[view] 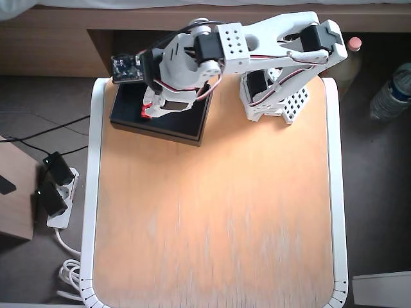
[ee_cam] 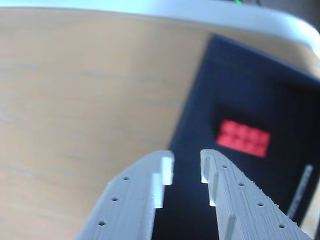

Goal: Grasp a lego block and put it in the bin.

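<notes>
The red lego block (ee_cam: 243,138) lies flat inside the black bin (ee_cam: 225,85), studs up. The wrist view shows my gripper (ee_cam: 186,164) open and empty, its two white fingers apart above the bin's near edge, short of the block. A white label strip (ee_cam: 300,192) shows on the bin's right rim. In the overhead view the arm reaches over the bin (view: 189,125) at the table's back left. My gripper (view: 153,106) hangs over it, mostly hidden by the arm, and a bit of the red block (view: 146,115) shows beneath it.
The wooden table top (view: 212,212) has a white rim. The arm's base (view: 273,96) stands at the back right. The wrist camera's circuit board (view: 127,67) sits on the arm, over the bin's back left corner. A power strip (view: 54,196) and cables lie on the floor at left, and a bottle (view: 390,93) lies at right.
</notes>
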